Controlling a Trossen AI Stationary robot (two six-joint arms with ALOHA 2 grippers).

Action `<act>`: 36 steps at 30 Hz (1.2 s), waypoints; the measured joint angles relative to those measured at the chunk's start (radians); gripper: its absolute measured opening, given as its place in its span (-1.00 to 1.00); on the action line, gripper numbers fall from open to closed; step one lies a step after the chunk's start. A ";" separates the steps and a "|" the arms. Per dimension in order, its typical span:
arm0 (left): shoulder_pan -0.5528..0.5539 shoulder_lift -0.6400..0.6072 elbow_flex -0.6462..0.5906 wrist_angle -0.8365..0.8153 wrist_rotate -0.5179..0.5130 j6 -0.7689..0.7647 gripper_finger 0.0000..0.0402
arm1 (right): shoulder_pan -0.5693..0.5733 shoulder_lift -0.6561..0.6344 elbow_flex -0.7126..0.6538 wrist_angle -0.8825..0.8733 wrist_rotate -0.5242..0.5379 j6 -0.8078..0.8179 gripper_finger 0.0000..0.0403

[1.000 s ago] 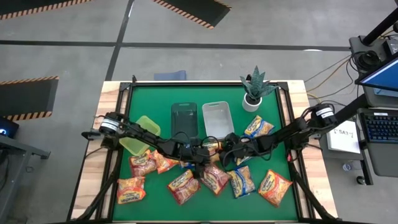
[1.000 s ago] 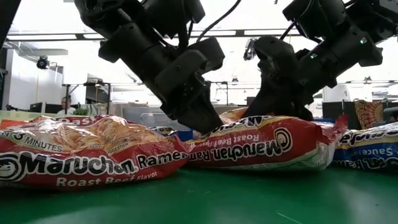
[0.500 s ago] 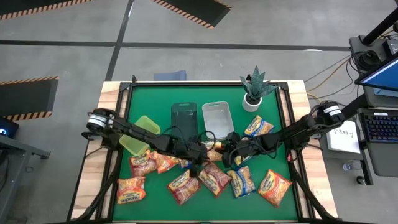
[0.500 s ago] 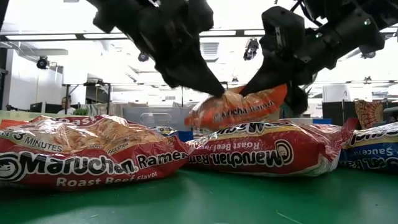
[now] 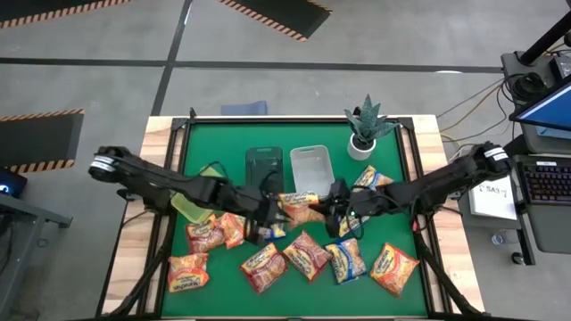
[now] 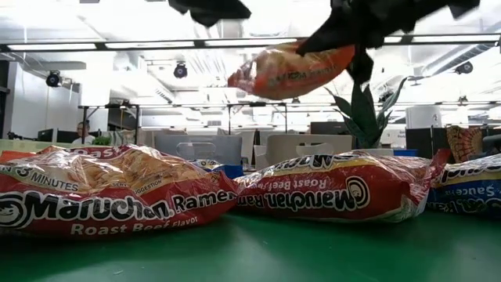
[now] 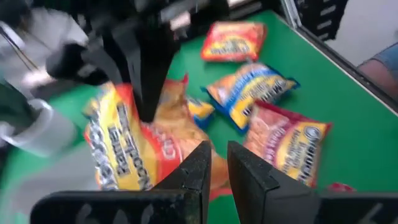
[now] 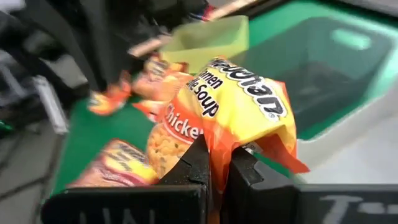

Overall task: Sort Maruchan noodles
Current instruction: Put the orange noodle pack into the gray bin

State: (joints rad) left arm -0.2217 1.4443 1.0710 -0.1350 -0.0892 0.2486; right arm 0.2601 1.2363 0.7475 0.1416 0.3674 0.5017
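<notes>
High view: we hold one orange packet [image 5: 299, 208] aloft mid-table, pinched at its right edge by our right gripper [image 5: 336, 203], whose fingers are pressed shut on the crinkly seam. In the right wrist view that same packet [image 8: 233, 118] fans out directly ahead of the fingertips [image 8: 200, 165], its edge caught between them, the body hanging free beyond. In the low view it floats [image 6: 290, 70] well above the packets lying on the mat, clear of them all. We judge the edge grip was chosen because a flat packet offers little else to seize, and the height is there to carry it over the pile toward the bins: the dark bin [image 5: 264, 168] and the grey bin [image 5: 310, 168] sit just behind the raised packet, the green bin [image 5: 198, 192] off to the left. Our left gripper [image 5: 264, 217] hangs just beside the packet's left end; its fingers [image 7: 198, 168] show a narrow gap with nothing between them, so we take it to be merely standing by. The remaining packets [image 5: 303, 257] lie scattered along the near side of the mat, unsorted. A potted plant [image 5: 368, 123] stands at the far right corner.
</notes>
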 joint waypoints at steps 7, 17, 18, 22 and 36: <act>0.028 -0.095 -0.023 0.002 -0.007 0.156 -0.82 | -0.063 0.006 0.283 -0.492 0.078 -0.133 -0.95; 0.065 -0.292 -0.280 0.297 -0.039 0.219 -0.82 | -0.218 0.118 0.601 -0.854 0.080 -0.488 -0.94; 0.069 -0.312 -0.303 0.339 -0.060 0.219 -0.82 | -0.229 0.129 0.615 -0.859 0.081 -0.556 -0.94; 0.088 -0.378 -0.386 0.447 -0.102 0.235 -0.82 | -0.264 0.167 0.649 -0.863 0.079 -0.862 -0.94; 0.093 -0.487 -0.402 0.416 -0.347 0.273 -0.82 | -0.287 0.278 0.660 -0.870 0.117 -1.351 -0.94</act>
State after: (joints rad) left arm -0.1284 0.9572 0.6687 0.2805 -0.4363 0.5216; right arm -0.0268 1.5139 1.4079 -0.7283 0.4845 -0.8494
